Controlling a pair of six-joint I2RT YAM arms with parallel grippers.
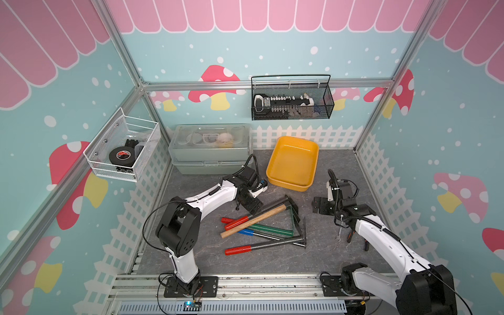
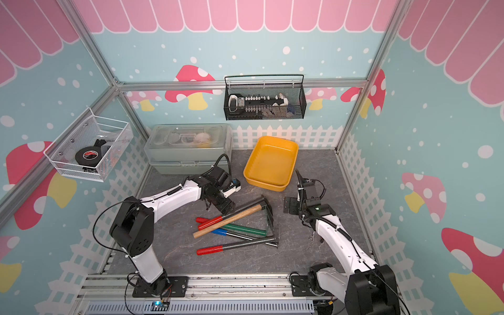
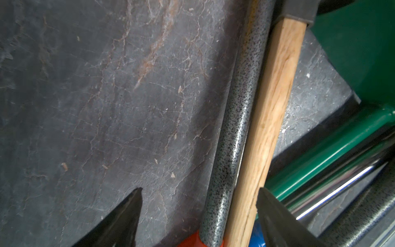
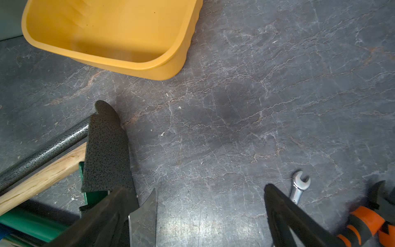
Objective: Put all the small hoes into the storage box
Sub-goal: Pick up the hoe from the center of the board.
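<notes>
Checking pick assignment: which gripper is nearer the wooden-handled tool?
Left. The left gripper straddles the wooden-handled tool, jaws open; the right gripper sits open over bare table past its head end.

A little room with painted walls and a dark counter

The walls (image 1: 272, 54) are painted light blue with white dots, and red mushrooms (image 1: 218, 72) are drawn on them. A pink wavy roof edge (image 1: 191, 16) is painted along the top, and a white fence (image 1: 341, 137) along the bottom. The walls are held by shiny metal bars (image 1: 354, 81). A black wire basket (image 1: 324, 106) is hung on the back wall and a white wire basket (image 1: 147, 152) on the side wall. The counter (image 1: 272, 261) is dark grey with thin pale cracks, like stone. Silver rails (image 1: 272, 286) are laid along its front edge. A bright patch of light (image 4: 192, 226) is seen on the counter in the right wrist view.
</notes>
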